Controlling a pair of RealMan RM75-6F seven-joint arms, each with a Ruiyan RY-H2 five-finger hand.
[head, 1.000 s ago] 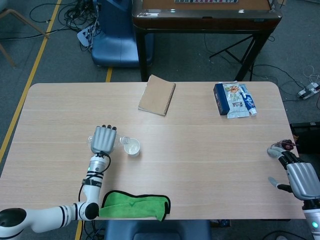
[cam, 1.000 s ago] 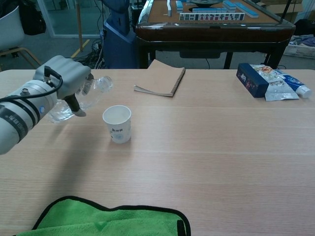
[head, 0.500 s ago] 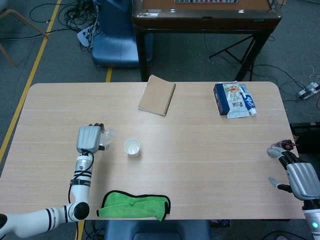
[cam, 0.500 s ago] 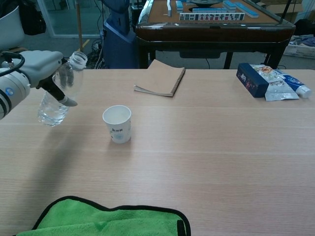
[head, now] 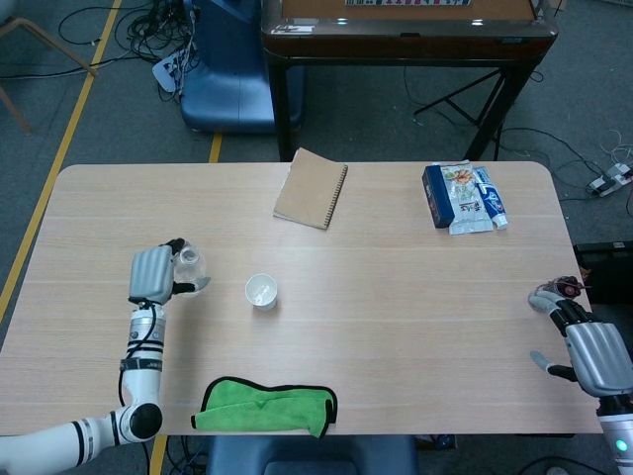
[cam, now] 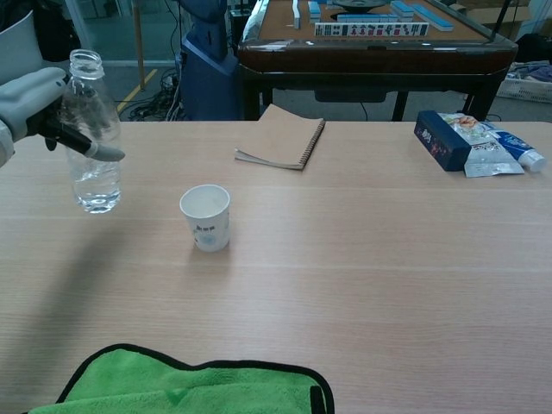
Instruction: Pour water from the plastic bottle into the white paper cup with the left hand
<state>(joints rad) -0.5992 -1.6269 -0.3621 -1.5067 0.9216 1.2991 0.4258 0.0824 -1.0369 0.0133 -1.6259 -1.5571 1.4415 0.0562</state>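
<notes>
My left hand point(head: 151, 275) point(cam: 34, 102) grips a clear plastic bottle point(cam: 90, 134) point(head: 189, 267), which stands upright, uncapped, with a little water in its bottom. The bottle hangs just above the table, well left of the white paper cup point(cam: 205, 217) point(head: 261, 291). The cup stands upright on the table, apart from the bottle. My right hand point(head: 587, 343) rests at the table's right front edge with its fingers apart and nothing in them.
A brown spiral notebook point(head: 312, 188) point(cam: 282, 138) lies at the back middle. A dark box with snack packets point(head: 463, 197) point(cam: 470, 141) sits at the back right. A green cloth point(head: 264, 407) point(cam: 185, 388) lies at the front edge.
My left hand has swung the bottle from a tilt over the cup back to upright and carried it leftwards, away from the cup. The right hand has not moved.
</notes>
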